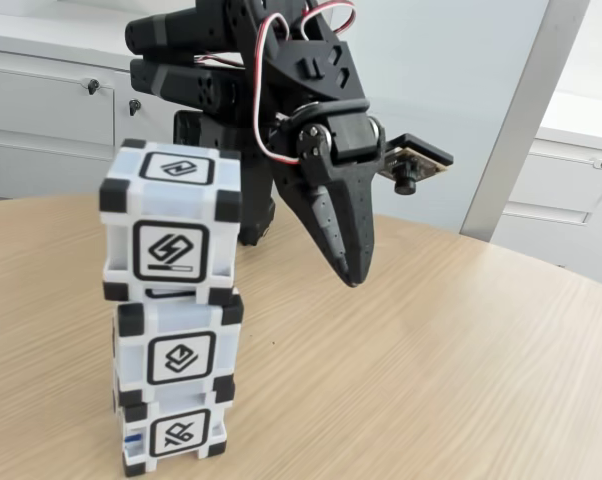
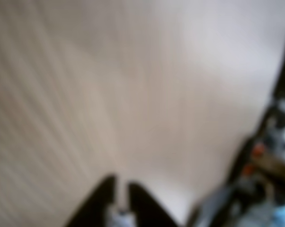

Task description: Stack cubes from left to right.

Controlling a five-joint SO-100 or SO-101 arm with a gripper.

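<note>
On the wooden counter (image 1: pixel 431 350), at the left of the fixed view, the three cubes stand as one tower: the bottom cube (image 1: pixel 171 438), the middle cube (image 1: pixel 178 352) resting on it, and the top cube (image 1: pixel 171 222) sitting slightly askew on that. To the right of the tower and apart from it, the pincer (image 1: pixel 353 275) hangs above bare wood, its fingers drawn together with nothing between them. The blurred wrist view shows its tips (image 2: pixel 121 187) close-set over the counter. Stacking looks complete; I judge only the arm's retreat remains.
</note>
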